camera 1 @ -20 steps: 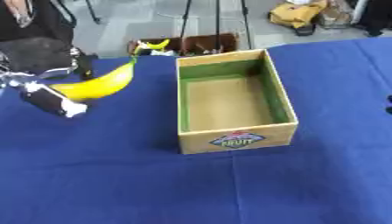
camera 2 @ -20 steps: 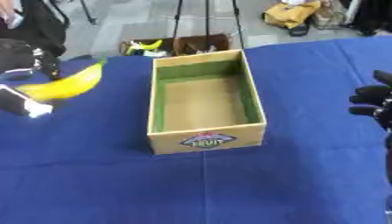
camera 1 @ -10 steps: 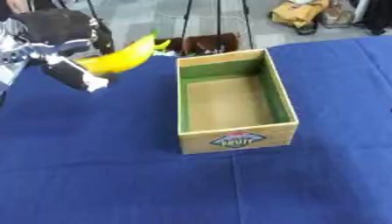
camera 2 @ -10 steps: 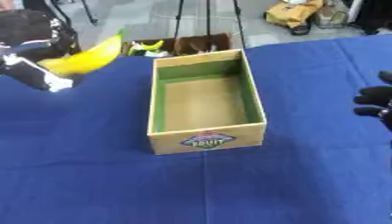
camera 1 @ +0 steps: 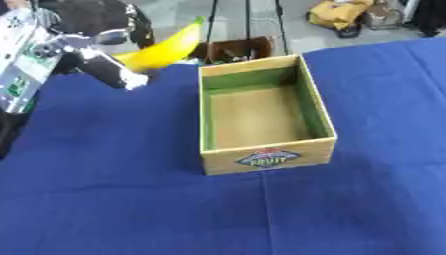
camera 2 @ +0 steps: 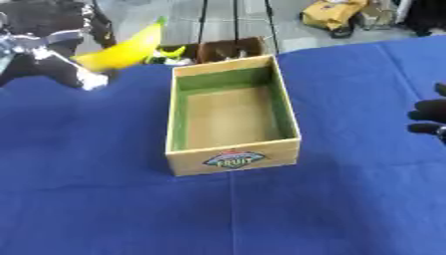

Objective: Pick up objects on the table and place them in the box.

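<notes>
My left hand is raised at the upper left, shut on a yellow banana whose green tip points up and to the right. The banana hangs in the air just left of the far left corner of the cardboard fruit box. The box stands open in the middle of the blue table, with a green inner lining and nothing inside. Only the dark fingers of my right hand show, at the right edge of the right eye view.
Beyond the table's far edge, on the floor, stands a small brown crate with yellow items beside it, plus tripod legs and a yellow bag. Blue cloth surrounds the box on all sides.
My left hand has lifted the banana up and carried it rightwards, from well above the table's left side to beside the box's far left corner. The right hand has stayed put.
</notes>
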Available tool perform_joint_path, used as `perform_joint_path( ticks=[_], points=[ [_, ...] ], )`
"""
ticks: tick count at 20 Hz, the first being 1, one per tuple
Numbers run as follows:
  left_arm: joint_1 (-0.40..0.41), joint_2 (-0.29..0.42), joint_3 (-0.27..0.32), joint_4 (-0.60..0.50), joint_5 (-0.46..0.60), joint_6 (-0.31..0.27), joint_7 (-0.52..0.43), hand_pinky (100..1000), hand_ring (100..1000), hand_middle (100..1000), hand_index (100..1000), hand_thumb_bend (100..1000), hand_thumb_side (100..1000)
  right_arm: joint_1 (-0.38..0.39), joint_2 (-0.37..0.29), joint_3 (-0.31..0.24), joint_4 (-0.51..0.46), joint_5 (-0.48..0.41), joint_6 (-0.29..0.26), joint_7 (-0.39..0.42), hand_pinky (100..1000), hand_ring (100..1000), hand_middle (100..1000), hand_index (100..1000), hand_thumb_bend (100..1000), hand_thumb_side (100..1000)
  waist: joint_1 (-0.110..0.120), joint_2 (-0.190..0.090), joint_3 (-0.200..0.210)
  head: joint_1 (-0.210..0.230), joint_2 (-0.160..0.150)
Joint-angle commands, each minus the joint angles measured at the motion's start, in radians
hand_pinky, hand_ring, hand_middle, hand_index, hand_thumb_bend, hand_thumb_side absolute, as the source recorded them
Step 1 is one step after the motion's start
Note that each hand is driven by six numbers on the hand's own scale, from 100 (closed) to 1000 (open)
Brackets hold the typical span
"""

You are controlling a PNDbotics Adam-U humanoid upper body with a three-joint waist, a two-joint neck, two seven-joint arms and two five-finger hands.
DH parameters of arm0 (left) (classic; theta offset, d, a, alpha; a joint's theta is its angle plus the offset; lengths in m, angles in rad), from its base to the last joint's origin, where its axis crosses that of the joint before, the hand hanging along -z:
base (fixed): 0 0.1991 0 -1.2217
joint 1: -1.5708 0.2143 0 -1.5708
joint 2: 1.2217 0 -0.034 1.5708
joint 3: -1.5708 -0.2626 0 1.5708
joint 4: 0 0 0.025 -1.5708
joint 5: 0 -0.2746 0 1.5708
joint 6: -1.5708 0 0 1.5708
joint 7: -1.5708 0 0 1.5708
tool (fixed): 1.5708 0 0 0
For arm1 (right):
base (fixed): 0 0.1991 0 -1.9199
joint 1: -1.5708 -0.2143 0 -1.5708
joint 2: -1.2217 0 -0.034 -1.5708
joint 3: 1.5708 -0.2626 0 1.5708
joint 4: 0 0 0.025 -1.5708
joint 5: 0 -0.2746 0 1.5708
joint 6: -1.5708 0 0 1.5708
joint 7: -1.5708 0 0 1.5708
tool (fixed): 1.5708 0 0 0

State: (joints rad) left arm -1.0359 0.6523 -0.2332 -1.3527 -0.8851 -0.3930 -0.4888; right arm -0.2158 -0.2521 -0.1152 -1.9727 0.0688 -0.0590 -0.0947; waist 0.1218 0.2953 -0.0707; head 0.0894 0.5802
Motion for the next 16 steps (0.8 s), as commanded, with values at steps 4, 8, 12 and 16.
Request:
perform_joint_path(
  ticks=[4, 8, 12, 16],
  points=[
    [-0.064, -0.023, 0.018, 0.024, -0.025, 0.005, 0.027, 361, 597, 526, 623, 100, 574, -0.019, -0.024, 0.006, -0.025, -0.009, -0.007, 0.001, 628, 675, 630, 840, 100, 1000, 0.001, -0.009, -0.010, 0.020, 0.003],
    [-0.094, -0.053, 0.018, 0.041, -0.043, 0.005, 0.048, 358, 597, 525, 623, 100, 575, -0.029, -0.025, 0.009, -0.027, -0.010, -0.009, 0.004, 628, 676, 630, 833, 100, 1000, 0.008, 0.001, -0.027, 0.044, 0.009],
    [-0.112, -0.076, 0.022, 0.057, -0.059, 0.007, 0.070, 355, 596, 524, 622, 100, 576, -0.040, -0.026, 0.011, -0.027, -0.010, -0.011, 0.006, 629, 676, 629, 824, 100, 1000, 0.018, 0.013, -0.048, 0.090, 0.019],
    [-0.128, -0.103, 0.022, 0.073, -0.073, 0.008, 0.084, 350, 595, 522, 620, 100, 578, -0.050, -0.025, 0.015, -0.027, -0.011, -0.014, 0.012, 629, 676, 630, 827, 100, 1000, 0.024, 0.026, -0.067, 0.118, 0.012]
  ],
)
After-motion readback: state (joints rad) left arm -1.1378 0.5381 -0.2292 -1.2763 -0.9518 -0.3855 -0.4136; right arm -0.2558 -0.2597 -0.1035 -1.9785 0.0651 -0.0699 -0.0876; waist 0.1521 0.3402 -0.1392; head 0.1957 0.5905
